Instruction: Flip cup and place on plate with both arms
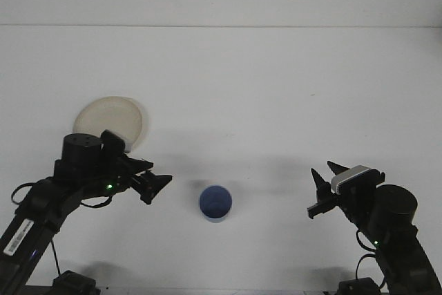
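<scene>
A blue cup stands on the white table near the front centre, its opening facing up. Back left lies a cream plate, its lower edge hidden behind my left arm. My left gripper points right at the cup from about a hand's width to its left, with the fingers apart and nothing between them. My right gripper hangs low at the front right, well away from the cup, also open and holding nothing.
The white table runs back to a pale wall. My left arm's dark links lie in front of the plate, and my right arm's base fills the front right corner.
</scene>
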Robot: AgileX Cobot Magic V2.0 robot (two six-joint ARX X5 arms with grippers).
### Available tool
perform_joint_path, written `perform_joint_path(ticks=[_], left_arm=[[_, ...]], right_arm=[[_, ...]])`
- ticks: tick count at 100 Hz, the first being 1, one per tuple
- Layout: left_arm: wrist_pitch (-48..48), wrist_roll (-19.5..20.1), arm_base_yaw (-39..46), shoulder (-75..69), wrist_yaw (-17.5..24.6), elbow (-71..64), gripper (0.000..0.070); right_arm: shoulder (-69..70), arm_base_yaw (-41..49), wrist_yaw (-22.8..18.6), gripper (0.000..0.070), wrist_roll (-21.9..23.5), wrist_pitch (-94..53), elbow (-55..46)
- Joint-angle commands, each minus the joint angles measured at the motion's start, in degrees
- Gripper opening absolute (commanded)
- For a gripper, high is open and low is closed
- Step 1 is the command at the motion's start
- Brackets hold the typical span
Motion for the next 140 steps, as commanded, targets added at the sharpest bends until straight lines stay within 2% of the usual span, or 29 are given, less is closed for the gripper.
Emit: perform_joint_path(ticks=[1, 22, 43, 66, 85, 88, 92, 97, 107, 124, 140], left_arm=[[-1.57, 1.33, -3.19, 3.52, -1.68, 2.71, 0.0505], [-7.67, 2.86, -14.08, 14.56, -9.4, 10.36, 0.0505], [-7.63, 3.1, -20.52, 22.88, -16.26, 14.69, 0.0505], [-6.03, 3.93, -23.45, 29.62, -17.05, 15.04, 0.0505], [-5.03, 3.82, -24.79, 33.9, -20.22, 15.04, 0.0493], [-4.83, 3.87, -24.9, 34.36, -20.33, 15.04, 0.0477], [-4.63, 3.85, -24.94, 34.77, -20.33, 15.04, 0.0416], [-4.52, 3.91, -25.2, 35.17, -20.33, 15.04, 0.0292], [-4.42, 4.13, -25.59, 35.21, -20.33, 15.04, 0.0], [-4.07, 4.07, -25.79, 35.19, -20.33, 15.43, 0.0014], [-7.85, 4.07, -24.76, 34.97, -20.33, 19.54, 0.0014]], right_arm=[[0.02, 0.09, -0.04, 0.0289, 1.01, 0.92, 0.39], [0.02, 0.15, -0.09, 0.0288, 1.2, 1.05, 0.39], [0.02, 0.55, -0.07, 0.0289, 1.18, 1.03, 0.39], [0.02, 0.59, -0.07, 0.0288, 1.18, 0.96, 0.39], [0.02, 0.59, -0.07, 0.0288, 1.18, 0.94, 0.39], [0.02, 0.59, -0.07, 0.0288, 1.18, 0.94, 0.39], [0.02, 0.59, -0.07, 0.0288, 1.18, 0.96, 0.39], [0.02, 0.59, -0.04, 0.0288, 1.18, 0.96, 0.39], [0.02, 0.59, -0.04, 0.0288, 1.18, 0.98, 0.39], [0.04, 0.57, 0.0, 0.0288, 1.16, 0.98, 0.39], [0.04, 0.57, 0.0, 0.0288, 1.11, 0.98, 0.39]])
